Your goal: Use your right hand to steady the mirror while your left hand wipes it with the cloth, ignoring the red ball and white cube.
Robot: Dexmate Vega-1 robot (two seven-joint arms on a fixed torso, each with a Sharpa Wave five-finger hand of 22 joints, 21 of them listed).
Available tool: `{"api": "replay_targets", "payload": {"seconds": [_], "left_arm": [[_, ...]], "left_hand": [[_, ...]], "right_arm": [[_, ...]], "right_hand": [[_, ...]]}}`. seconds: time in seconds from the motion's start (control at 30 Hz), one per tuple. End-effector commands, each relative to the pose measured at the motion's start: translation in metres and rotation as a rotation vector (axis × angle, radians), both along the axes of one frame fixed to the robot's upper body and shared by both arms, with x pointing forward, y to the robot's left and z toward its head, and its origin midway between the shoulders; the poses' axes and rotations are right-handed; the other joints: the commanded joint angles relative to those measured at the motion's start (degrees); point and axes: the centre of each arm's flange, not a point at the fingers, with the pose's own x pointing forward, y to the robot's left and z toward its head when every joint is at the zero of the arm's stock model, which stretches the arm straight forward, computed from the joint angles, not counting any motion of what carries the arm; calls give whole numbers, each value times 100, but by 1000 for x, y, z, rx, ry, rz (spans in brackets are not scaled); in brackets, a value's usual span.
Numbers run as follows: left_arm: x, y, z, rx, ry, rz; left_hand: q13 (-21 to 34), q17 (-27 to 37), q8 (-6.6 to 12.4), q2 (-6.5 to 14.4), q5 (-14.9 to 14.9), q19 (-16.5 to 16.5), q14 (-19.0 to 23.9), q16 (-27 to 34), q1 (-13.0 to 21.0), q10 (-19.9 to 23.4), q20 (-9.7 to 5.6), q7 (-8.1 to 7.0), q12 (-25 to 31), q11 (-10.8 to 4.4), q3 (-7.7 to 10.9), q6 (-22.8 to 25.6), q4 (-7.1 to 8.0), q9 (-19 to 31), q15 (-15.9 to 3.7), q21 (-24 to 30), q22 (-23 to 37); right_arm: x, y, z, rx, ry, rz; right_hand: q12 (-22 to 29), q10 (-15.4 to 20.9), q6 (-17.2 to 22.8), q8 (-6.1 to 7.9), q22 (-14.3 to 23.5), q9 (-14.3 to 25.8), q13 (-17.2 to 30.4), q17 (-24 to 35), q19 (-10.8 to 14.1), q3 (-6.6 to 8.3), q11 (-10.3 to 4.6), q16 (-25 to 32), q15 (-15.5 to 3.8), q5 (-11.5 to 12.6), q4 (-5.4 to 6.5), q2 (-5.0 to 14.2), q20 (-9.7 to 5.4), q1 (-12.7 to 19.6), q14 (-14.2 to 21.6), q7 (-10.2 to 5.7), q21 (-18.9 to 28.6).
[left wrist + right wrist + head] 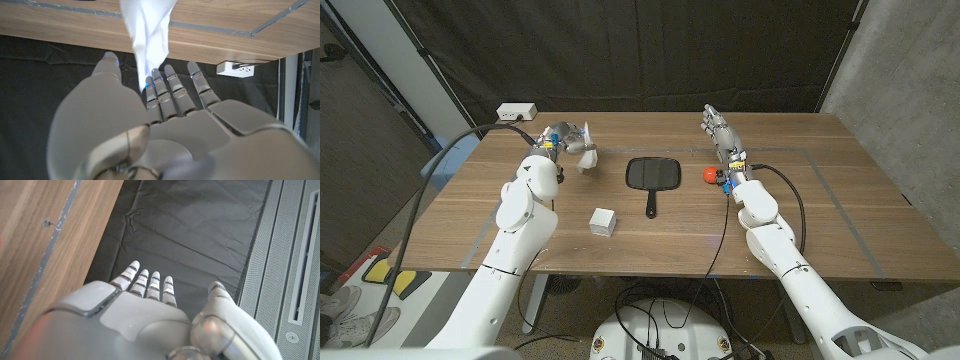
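1. Nearest the table's front edge sits the white cube (603,221), a little left of the middle.
2. Just beyond it lies the mirror (653,175), black, flat on the wooden table (840,215), its handle pointing toward the robot; it sits between the two hands and touches neither.
3. To the mirror's right, the red ball (708,174) rests just beside the right wrist.
4. Raised past the ball, the right hand (720,135) has its fingers straight and close together, holding nothing; the mirror lies to its left, near but apart.
5. On the far left side, the left hand (560,138) is letting go of the white cloth (586,152), which hangs from its fingertips (150,82); the mirror lies to its right, apart.
6. Farthest back, a white power strip (516,112) sits at the table's left rear corner.
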Motion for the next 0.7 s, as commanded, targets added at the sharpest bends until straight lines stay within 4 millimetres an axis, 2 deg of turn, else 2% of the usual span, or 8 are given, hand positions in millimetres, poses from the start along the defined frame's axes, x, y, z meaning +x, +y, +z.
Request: {"api": "replay_targets", "payload": {"seconds": [0.03,0.1,0.23,0.3,0.33,0.47,0.7], "left_arm": [[-7,7,-4,38,-53,-88],[-9,7,-5,54,-70,-91],[-10,9,-8,46,-110,-150],[-11,11,-10,45,-145,-179],[-11,11,-10,44,-162,-190],[-12,14,-11,30,-219,-240],[-10,14,-10,21,-230,-241]], "left_hand": [[-122,-141,-8,-63,41,-291,-693,49,-471,-771,-92,-170,41,121,-311,-751,240,-21,91,-291,34],[-158,-183,-3,-69,32,-395,-957,33,-754,-1071,-110,-215,32,189,-460,-1038,393,-31,224,-403,40],[-190,-222,-20,4,36,-569,-1365,18,-1020,-1604,-69,-287,16,252,-590,-1541,545,-47,358,-562,48],[-199,-233,-11,20,36,-663,-1509,14,-1097,-1773,-86,-275,17,303,-632,-1660,582,-52,389,-629,49],[-205,-241,-13,35,39,-717,-1596,21,-1141,-1954,-92,-287,3,301,-659,-1771,601,-55,388,-673,51],[-218,-256,-14,70,42,-842,-1836,11,-1231,-2230,-99,-337,11,306,-713,-1999,637,-61,425,-769,54],[-227,-267,7,114,46,-947,-1998,13,-1291,-2393,-142,-348,26,289,-744,-2095,660,-65,391,-844,57]], "right_arm": [[-9,5,-6,20,-9,-22],[-10,7,-7,24,-8,-23],[-14,10,-8,19,-15,-31],[-17,10,-8,19,-15,-40],[-18,10,-8,20,-16,-45],[-22,9,-8,21,-21,-61],[-22,11,-7,18,-17,-71]], "right_hand": [[13,5,15,35,8,9,17,-1,6,-39,-28,23,26,24,-4,-6,57,-32,-2,-14,-22],[14,6,17,36,8,8,16,-1,14,-41,-31,24,27,25,-4,-6,60,-35,-1,-16,-20],[21,13,25,39,7,7,15,-1,19,-47,-29,30,29,27,0,-5,66,-49,11,-14,-21],[27,27,30,42,7,7,14,0,22,-49,-23,33,31,28,2,-3,67,-56,15,-19,-21],[30,32,32,42,7,7,14,0,24,-50,-22,33,31,28,3,-3,65,-58,15,-20,-21],[35,39,52,50,7,6,13,2,26,-58,-13,36,23,30,11,-2,64,-78,18,-22,-23],[45,57,60,51,7,4,11,2,35,-67,-26,46,5,36,19,3,73,-104,44,-20,-25]]}}
